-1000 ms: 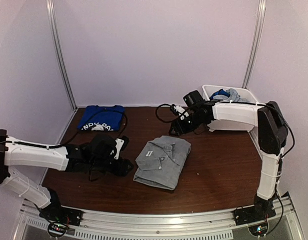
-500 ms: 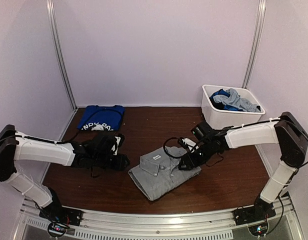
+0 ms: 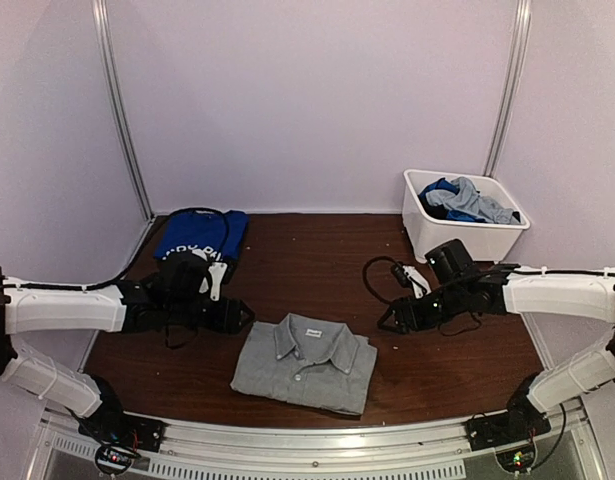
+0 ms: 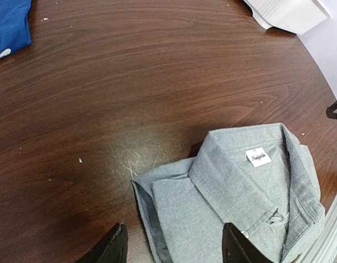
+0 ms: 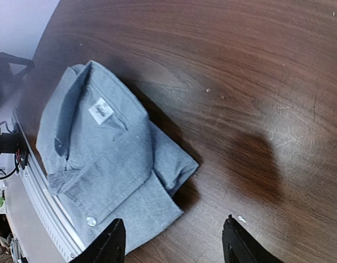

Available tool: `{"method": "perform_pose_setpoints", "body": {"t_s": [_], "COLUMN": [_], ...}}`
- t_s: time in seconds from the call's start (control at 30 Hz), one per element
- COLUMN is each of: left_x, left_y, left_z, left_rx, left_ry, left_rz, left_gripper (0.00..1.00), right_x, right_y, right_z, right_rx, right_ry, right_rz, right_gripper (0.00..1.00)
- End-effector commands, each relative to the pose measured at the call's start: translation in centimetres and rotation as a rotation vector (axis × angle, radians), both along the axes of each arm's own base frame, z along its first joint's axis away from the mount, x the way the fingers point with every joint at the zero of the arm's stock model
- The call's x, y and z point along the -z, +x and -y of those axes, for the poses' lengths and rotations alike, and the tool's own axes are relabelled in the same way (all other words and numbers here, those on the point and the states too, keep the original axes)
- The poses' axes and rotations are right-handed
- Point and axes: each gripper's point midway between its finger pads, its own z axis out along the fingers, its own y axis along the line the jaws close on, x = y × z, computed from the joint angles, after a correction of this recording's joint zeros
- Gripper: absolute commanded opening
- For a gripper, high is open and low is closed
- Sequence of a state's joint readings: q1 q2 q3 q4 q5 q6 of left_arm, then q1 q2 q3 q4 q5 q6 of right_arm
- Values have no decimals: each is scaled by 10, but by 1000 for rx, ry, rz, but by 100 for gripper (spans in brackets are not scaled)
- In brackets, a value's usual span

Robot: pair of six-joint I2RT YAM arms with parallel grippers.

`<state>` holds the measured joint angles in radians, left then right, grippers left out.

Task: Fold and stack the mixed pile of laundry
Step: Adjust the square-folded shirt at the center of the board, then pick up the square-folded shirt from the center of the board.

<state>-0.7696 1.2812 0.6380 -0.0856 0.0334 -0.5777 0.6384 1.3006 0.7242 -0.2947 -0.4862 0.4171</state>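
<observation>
A light-grey collared shirt (image 3: 305, 364) lies folded flat near the table's front edge, collar toward the back. A royal-blue shirt with white print (image 3: 201, 238) lies folded at the back left. My left gripper (image 3: 241, 317) hovers open just left of the grey shirt; in the left wrist view its fingertips (image 4: 115, 250) straddle the grey shirt's (image 4: 239, 203) folded corner without touching it. My right gripper (image 3: 391, 320) stands open to the right of the shirt. In the right wrist view the open right gripper (image 5: 173, 244) holds nothing, and the grey shirt (image 5: 102, 159) lies to its left.
A white plastic bin (image 3: 437, 238) at the back right holds more blue and grey garments (image 3: 462, 198). Black cables loop from both wrists over the table. A metal rail (image 3: 317, 440) runs along the near edge. Bare brown tabletop (image 3: 307, 265) shows between the shirts and the bin.
The grey shirt has slid toward the front edge and turned square. My right gripper has left it and pulled back to the right. My left gripper has moved slightly toward the back.
</observation>
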Motion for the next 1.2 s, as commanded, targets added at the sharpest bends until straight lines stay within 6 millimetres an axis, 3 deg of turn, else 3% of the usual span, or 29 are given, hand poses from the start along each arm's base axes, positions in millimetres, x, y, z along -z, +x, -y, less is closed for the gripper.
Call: {"method": "perform_pose_setpoints", "body": {"t_s": [0.0,0.27,0.4,0.9,1.07,1.17], "left_x": [3,26,28,44,47,49], "left_y": [2,11,14,27,29,29], "left_z": [5,23,29,37,27,25], "left_rx": [22,58,69,71,34,25], "left_ry": [5,28,10,54,96,105], "left_rz": [12,-31,-27,-30,-34,-37], "left_gripper": [60,56,52,31,32,42], "right_x": [24,48,58,58,54,53], "right_y": [-3,-22,-28,-13,-11,-9], "right_z": [-4,-11,-18,-24,-26,-25], "right_rx": [-23,-71,-101,-87,-87,-83], "right_ry": [11,58,97,92,91,89], "right_rz": [-65,-164,-211,-189,-178,-173], "right_gripper": [60,64,61,24,14,11]}}
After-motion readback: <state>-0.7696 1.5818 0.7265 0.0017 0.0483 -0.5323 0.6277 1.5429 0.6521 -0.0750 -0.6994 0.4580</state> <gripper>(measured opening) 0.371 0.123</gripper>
